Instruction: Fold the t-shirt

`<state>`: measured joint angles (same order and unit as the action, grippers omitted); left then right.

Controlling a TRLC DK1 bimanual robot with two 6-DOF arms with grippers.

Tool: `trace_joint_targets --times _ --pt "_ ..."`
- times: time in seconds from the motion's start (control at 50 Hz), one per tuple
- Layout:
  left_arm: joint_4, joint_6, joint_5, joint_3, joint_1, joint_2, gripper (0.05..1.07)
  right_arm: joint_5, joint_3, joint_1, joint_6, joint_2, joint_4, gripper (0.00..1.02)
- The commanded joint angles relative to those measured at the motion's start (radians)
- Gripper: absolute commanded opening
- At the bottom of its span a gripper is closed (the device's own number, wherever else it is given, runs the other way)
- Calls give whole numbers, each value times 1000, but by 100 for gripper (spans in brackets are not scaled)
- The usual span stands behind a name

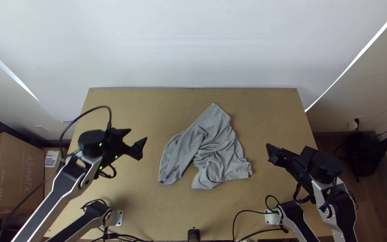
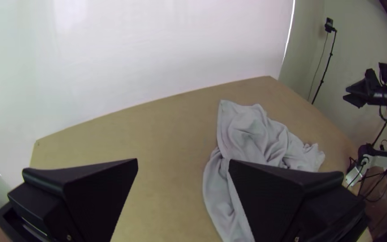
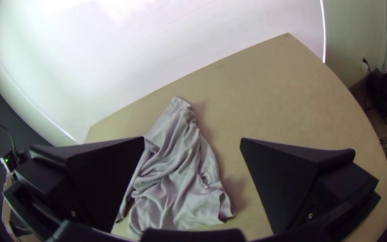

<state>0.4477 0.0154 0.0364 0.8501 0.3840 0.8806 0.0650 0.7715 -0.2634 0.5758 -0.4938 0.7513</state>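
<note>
Left gripper (image 1: 138, 134): spread wide at center left of the top view, fingers well apart, nothing in its grasp, apart from the gray cloth.
Right gripper (image 1: 269, 153): also wide open and empty-handed, at center right of the top view, apart from the cloth's right side.
White wall (image 1: 202, 49): spans the upper part of the top view, behind the table.
Wooden table (image 1: 126, 101): fills the middle and lower center of the frame.
Arms: the left arm (image 1: 52, 197) rises from the lower left corner, the right arm (image 1: 346, 208) from the lower right.
Cardboard box (image 1: 12, 179): stands at the lower left edge, beside the table.
T-shirt (image 1: 218, 143): gray, lies bunched and creased on the tabletop at the center of the frame, one peak pointing up the picture, two lobes spreading toward the bottom with a wedge of wood between them.
Dark object (image 1: 194, 234): sits at the bottom edge near center, possibly a piece of equipment, though the frame cuts it off.
</note>
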Motion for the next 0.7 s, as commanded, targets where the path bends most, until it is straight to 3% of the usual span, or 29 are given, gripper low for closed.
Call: trace_joint_targets --times 0.0,0.38,0.52,0.68 --pt "26 -60 -13 99 56 161 103 10 -15 -57 36 8 28 99" --pt "-66 -196 -6 397 194 624 102 16 31 -194 45 -38 138 99" --pt "-73 -246 22 506 213 791 102 84 31 -211 95 -94 145 99" --pt "-127 -293 72 552 224 933 101 122 -9 -295 145 -167 118 99"
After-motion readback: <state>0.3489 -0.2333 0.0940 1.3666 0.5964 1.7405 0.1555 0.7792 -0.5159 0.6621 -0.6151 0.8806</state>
